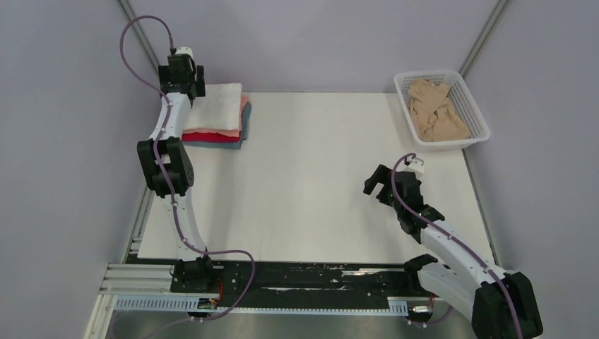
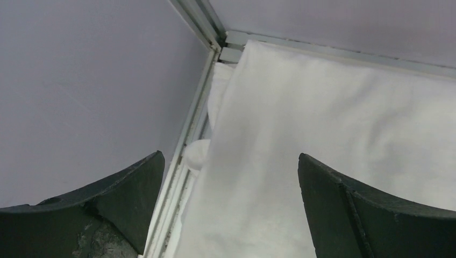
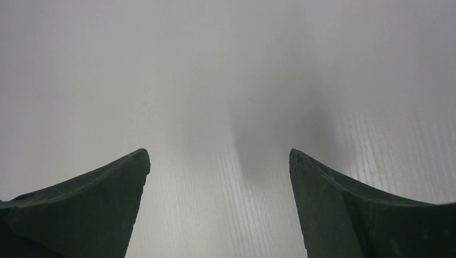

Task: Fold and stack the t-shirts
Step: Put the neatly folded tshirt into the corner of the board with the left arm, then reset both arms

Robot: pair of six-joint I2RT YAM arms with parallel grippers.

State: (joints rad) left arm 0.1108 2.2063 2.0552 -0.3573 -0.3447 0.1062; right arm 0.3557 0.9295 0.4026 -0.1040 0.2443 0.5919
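T-shirts (image 1: 212,116) occupy the far end of a white table (image 1: 318,176). At lower right of the overhead frame, the right hand (image 3: 218,158) hangs released over bare table, jaws spread, grasping nothing. Farther back, at upper left, the left hand (image 2: 231,157) is likewise released, jaws parted above the white t-shirt (image 1: 215,106), folded atop the salmon-pink t-shirt (image 1: 244,109), red t-shirt (image 1: 208,136) and grey-blue t-shirt (image 1: 212,144) in one stack. At upper right, the beige t-shirt (image 1: 434,109) lies crumpled in a white lattice basket (image 1: 427,73) at the table's far edge.
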